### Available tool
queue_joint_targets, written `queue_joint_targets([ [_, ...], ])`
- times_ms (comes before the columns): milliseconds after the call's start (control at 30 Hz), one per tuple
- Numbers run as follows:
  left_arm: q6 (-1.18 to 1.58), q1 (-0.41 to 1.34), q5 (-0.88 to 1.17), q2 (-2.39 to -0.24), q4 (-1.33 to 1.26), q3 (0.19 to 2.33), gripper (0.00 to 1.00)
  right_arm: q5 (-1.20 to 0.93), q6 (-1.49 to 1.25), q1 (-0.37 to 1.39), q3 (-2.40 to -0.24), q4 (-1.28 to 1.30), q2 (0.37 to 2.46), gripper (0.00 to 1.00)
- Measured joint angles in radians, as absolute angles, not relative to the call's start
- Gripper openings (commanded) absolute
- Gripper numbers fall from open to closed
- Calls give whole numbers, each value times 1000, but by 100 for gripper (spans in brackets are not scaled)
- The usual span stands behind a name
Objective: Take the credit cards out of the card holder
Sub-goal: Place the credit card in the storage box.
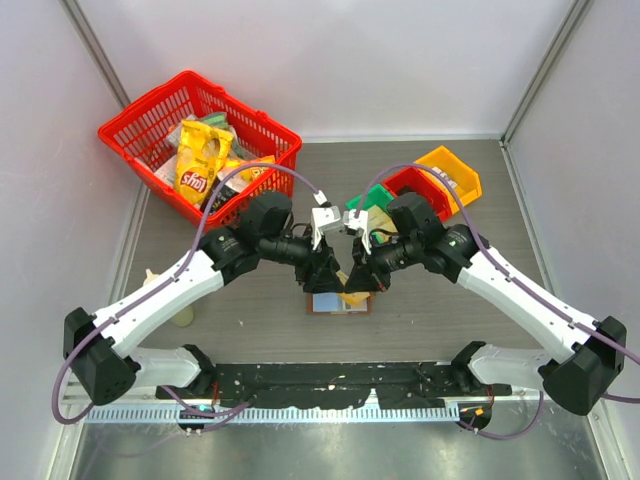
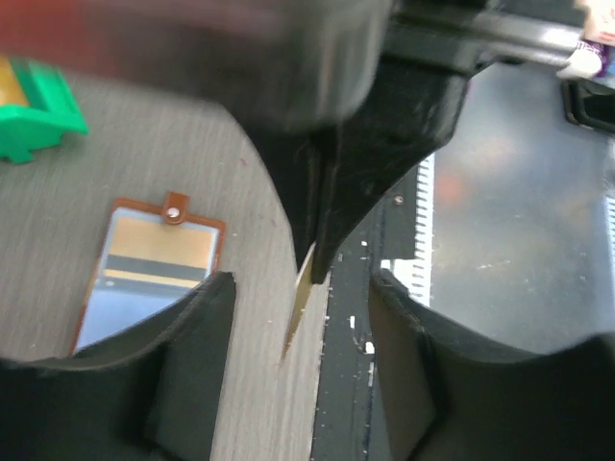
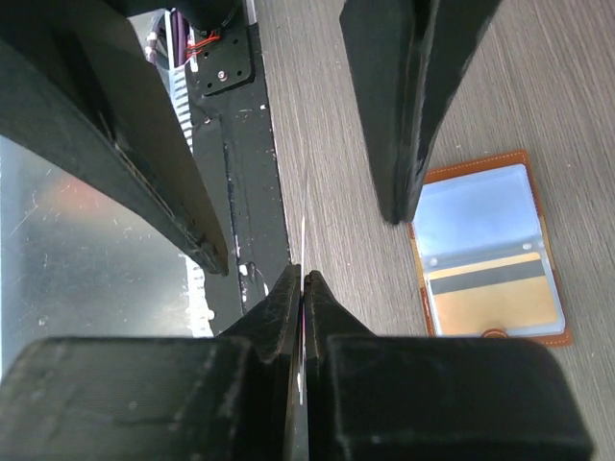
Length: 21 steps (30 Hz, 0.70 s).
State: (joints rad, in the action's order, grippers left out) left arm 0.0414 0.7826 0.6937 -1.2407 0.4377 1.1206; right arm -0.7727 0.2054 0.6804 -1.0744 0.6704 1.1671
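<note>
The right gripper (image 3: pixel 303 280) pinches a thin, stiff tan plastic credit card (image 2: pixel 298 309) (probably light and slippery; best taken by its flat faces); the left gripper (image 2: pixel 303 283) gapes empty either side.

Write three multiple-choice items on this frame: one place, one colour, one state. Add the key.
1. Where on the table does the card holder lie?
A. far left corner
B. middle, toward the near edge
C. far right corner

2. What colour is the basket with the snack bags?
A. blue
B. red
C. white

3. How is the right gripper?
A. open, empty
B. shut on the card holder
C. shut on a credit card

Key:
1 B, the top view shows it central, close to the near edge.
2 B, its mesh walls are red.
3 C, its jaws pinch a thin card seen edge-on, while the holder lies apart on the table.
</note>
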Motion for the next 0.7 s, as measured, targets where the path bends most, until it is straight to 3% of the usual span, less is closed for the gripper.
queue_joint_targets([
  [100, 9, 783, 755, -1265, 467, 1149, 27, -773, 236, 696, -1094, 683, 1192, 7],
  [167, -11, 783, 789, -1277, 485, 1158, 0, -776, 249, 700, -1095, 692, 1201, 7],
  [367, -57, 771, 825, -1287, 509, 1160, 0, -787, 285, 705, -1096, 705, 1206, 22],
  [467, -57, 772, 823, -1277, 511, 1156, 0, -775, 273, 705, -1093, 697, 1204, 50],
  [700, 81, 775, 662, -1085, 372, 993, 0, -683, 97, 689, -938, 464, 1062, 82],
])
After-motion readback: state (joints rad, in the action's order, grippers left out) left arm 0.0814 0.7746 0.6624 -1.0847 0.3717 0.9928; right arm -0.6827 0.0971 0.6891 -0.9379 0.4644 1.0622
